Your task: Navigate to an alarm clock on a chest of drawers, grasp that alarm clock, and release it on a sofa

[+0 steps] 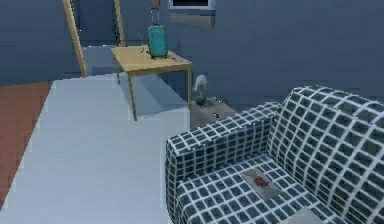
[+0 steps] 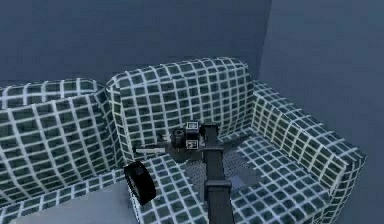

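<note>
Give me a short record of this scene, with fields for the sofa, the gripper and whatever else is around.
sofa: dark with a white check pattern
gripper: in front of the sofa's seat; cannot tell whether it holds anything
small dark object: black, tilted, lower in the picture than the gripper
flat item: lying on a seat cushion
wooden table: beyond the sofa, with a teal object on it
</note>
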